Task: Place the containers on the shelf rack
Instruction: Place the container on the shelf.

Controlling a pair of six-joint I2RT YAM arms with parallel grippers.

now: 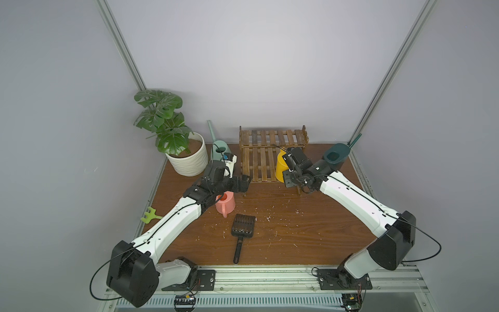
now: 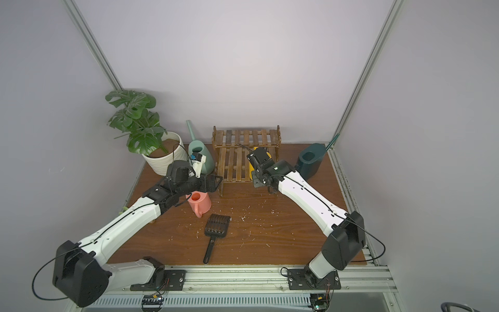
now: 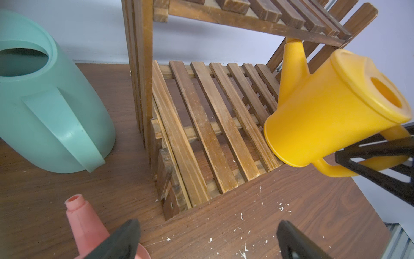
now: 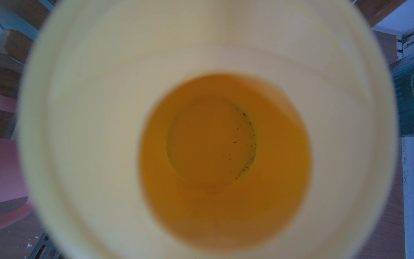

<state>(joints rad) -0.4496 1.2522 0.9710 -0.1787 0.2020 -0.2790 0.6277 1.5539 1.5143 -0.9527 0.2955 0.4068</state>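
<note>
Brown tabletop (image 1: 297, 229), yellow can (image 1: 280, 166) tilted on shelf rack (image 1: 259, 162), right gripper (image 1: 289, 168) (holding the can's handle), left gripper (image 3: 207, 225) wide

The right gripper (image 2: 256, 181) holds the yellow can by its handle at the lower tier of the shelf rack (image 2: 232, 164), with the can (image 2: 250, 168) mostly hidden behind it. The dark-teal can (image 2: 309, 162) stands beside its wrist. The left gripper (image 2: 213, 183) hovers with jaws wide just over the pink can (image 2: 201, 202), and the mint-green can (image 2: 203, 159) is just beyond it
</note>
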